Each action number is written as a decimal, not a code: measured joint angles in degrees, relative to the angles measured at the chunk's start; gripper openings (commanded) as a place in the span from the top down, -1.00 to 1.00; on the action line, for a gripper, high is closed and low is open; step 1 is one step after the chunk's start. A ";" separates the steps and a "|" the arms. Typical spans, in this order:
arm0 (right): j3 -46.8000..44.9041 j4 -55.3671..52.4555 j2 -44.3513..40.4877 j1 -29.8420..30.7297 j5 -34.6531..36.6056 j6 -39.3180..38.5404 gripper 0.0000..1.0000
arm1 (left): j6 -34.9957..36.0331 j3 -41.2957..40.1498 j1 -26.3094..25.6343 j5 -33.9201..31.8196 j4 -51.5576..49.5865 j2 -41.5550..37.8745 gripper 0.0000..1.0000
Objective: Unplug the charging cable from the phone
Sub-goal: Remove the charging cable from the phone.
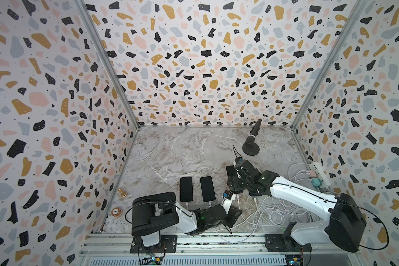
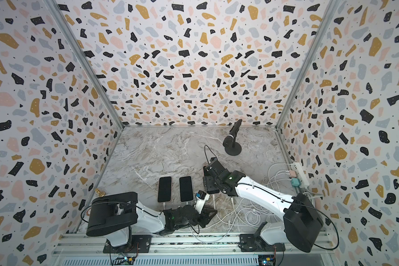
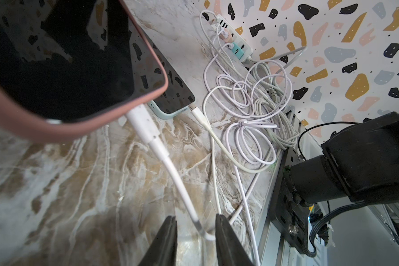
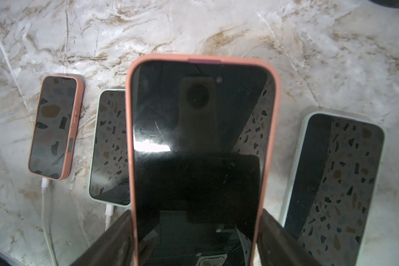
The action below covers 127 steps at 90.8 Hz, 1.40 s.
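Looking it over: the veined marble table (image 1: 182, 149) was slick. Right gripper (image 4: 195, 216) was clamped on the glossy pink-cased phone (image 4: 198, 138), which it held up off the table. Left gripper (image 3: 195, 230) had its jaws apart either side of the thin white charging cable (image 3: 171, 165), not pinching it, some way down from the stubby plug (image 3: 143, 124) seated in the phone. Yanking the soft cord there could strain it, or slide the smooth rubbery case out of the grip, I reckon.

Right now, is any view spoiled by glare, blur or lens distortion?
Right wrist view: a bright glare streak on the screen of the held pink-cased phone. Left wrist view: that phone, near the lens, is blurred; the white cables beyond are sharp. Both top views: the wide-angle lens splays the walls.
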 measured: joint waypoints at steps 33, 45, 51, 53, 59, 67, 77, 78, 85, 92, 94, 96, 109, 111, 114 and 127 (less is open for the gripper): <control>-0.98 1.25 -0.11 0.00 -0.37 0.39 0.27 | -0.24 0.00 0.31 0.02 0.83 0.76 0.64; -1.03 1.36 -0.33 0.00 -0.39 0.39 0.28 | -0.28 0.00 0.31 0.00 0.81 0.79 0.71; -1.07 1.49 -0.35 0.00 -0.37 0.42 0.28 | -0.31 0.00 0.31 0.00 0.81 0.79 0.75; -1.09 1.51 -0.37 0.00 -0.37 0.42 0.28 | -0.26 0.00 0.31 0.00 0.81 0.79 0.76; -1.25 1.57 -0.55 0.02 -0.39 0.42 0.28 | -0.42 0.00 0.31 0.02 0.76 0.79 0.81; -1.29 1.60 -0.76 0.00 -0.37 0.39 0.28 | -0.59 0.00 0.31 -0.02 0.79 0.83 0.86; -1.29 1.68 -0.90 0.00 -0.39 0.39 0.28 | -0.66 0.00 0.31 0.00 0.74 0.85 0.91; -1.29 1.68 -0.90 0.00 -0.39 0.39 0.28 | -0.70 0.00 0.31 0.00 0.74 0.85 0.91; -1.29 1.77 -0.90 0.02 -0.39 0.39 0.28 | -0.68 0.00 0.31 0.00 0.70 0.85 0.96; -1.29 1.88 -0.90 0.02 -0.42 0.39 0.28 | -0.68 0.00 0.31 -0.02 0.63 0.85 1.00; -1.29 1.92 -0.90 0.02 -0.39 0.39 0.28 | -0.68 0.00 0.31 -0.02 0.61 0.85 1.00; -1.29 1.97 -0.90 0.02 -0.39 0.39 0.28 | -0.68 0.00 0.33 -0.02 0.59 0.85 1.00; -1.29 2.12 -0.90 0.02 -0.35 0.33 0.29 | -0.68 0.00 0.42 0.00 0.57 0.94 1.00; -1.29 2.10 -0.90 0.02 -0.33 0.31 0.29 | -0.70 0.00 0.42 0.00 0.57 0.98 1.00; -1.29 2.08 -0.90 0.00 -0.22 0.17 0.29 | -0.70 0.00 0.42 0.00 0.59 1.18 1.00; -1.18 1.97 -0.76 0.02 0.07 -0.39 0.29 | -0.70 0.02 0.44 -0.02 0.68 1.90 1.00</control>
